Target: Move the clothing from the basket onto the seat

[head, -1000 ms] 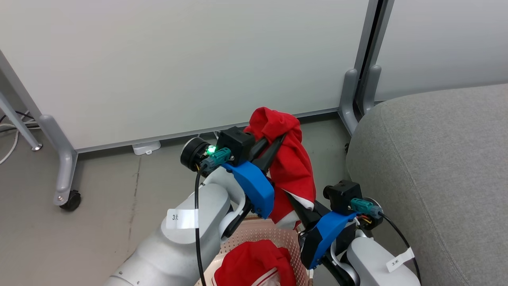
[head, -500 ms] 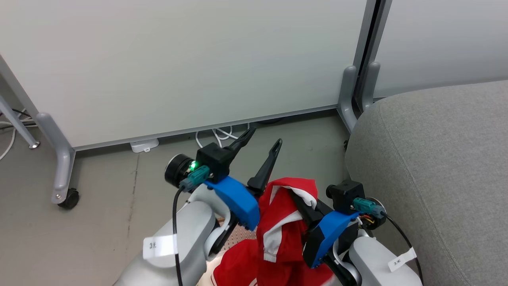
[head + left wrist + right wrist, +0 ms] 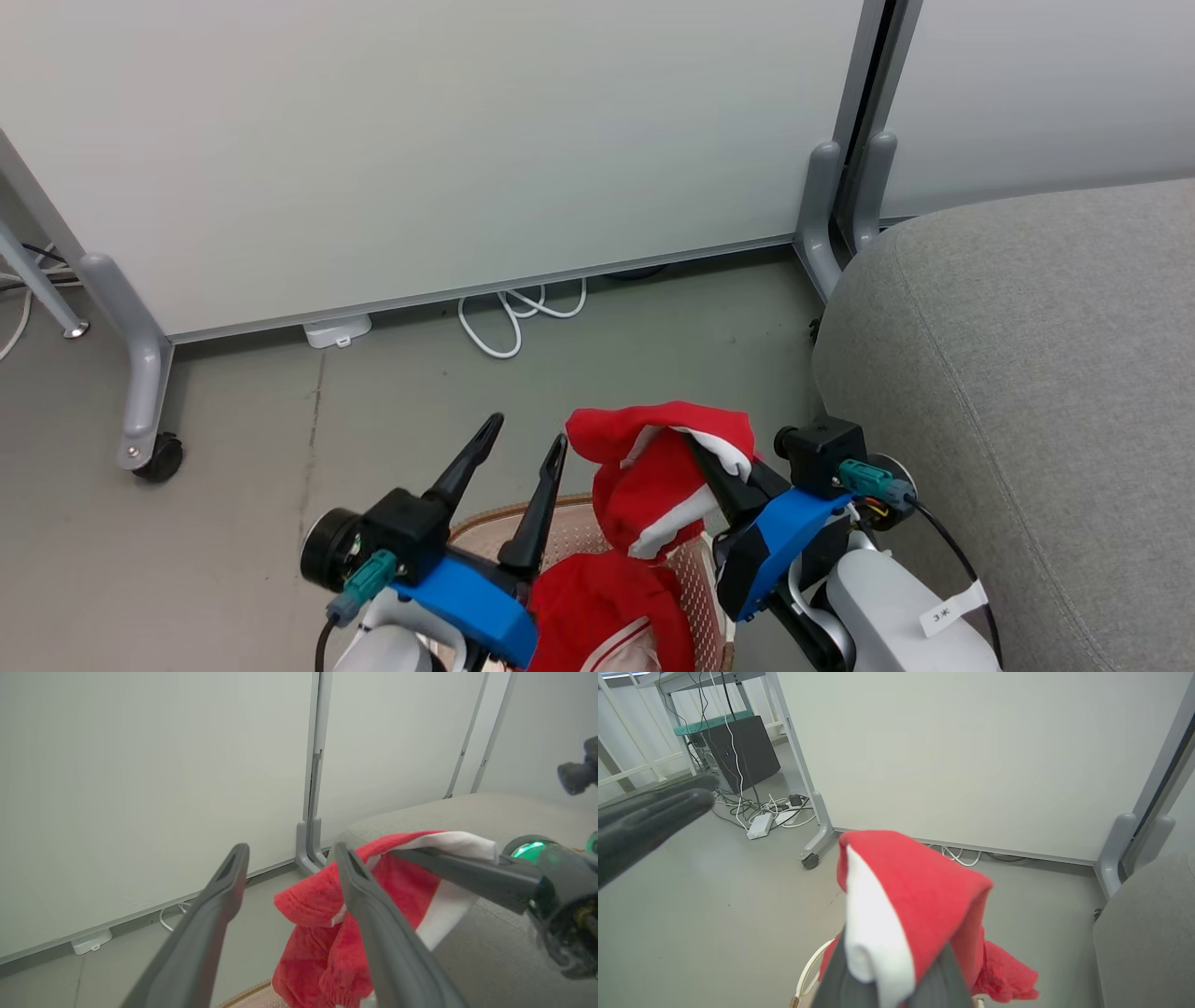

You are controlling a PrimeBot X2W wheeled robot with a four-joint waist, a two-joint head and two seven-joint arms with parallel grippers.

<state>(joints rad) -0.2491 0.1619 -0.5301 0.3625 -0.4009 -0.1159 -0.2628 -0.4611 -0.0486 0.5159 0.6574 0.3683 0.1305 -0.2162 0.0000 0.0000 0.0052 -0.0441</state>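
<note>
One piece of red clothing (image 3: 653, 467) with white trim hangs over the basket, draped on my right gripper (image 3: 698, 448), which is shut on it. In the right wrist view the same clothing (image 3: 924, 891) covers the fingertips. My left gripper (image 3: 524, 434) stands open and empty just left of it, apart from the fabric; its fingers (image 3: 233, 868) are left of the clothing (image 3: 313, 905). A second red piece (image 3: 597, 607) lies in the cream basket (image 3: 485, 523) at the bottom edge. The grey seat (image 3: 1027, 373) lies to the right.
White partition panels stand behind on grey feet (image 3: 822, 215), with a caster (image 3: 154, 457) at the left. A white cable (image 3: 509, 317) and a small white box (image 3: 336, 331) lie on the floor by the panel. A black box (image 3: 742, 751) and cables sit further left.
My left gripper opened, let go of the red clothing and dropped back to the lower left. The clothing sank and now hangs from my right gripper alone.
</note>
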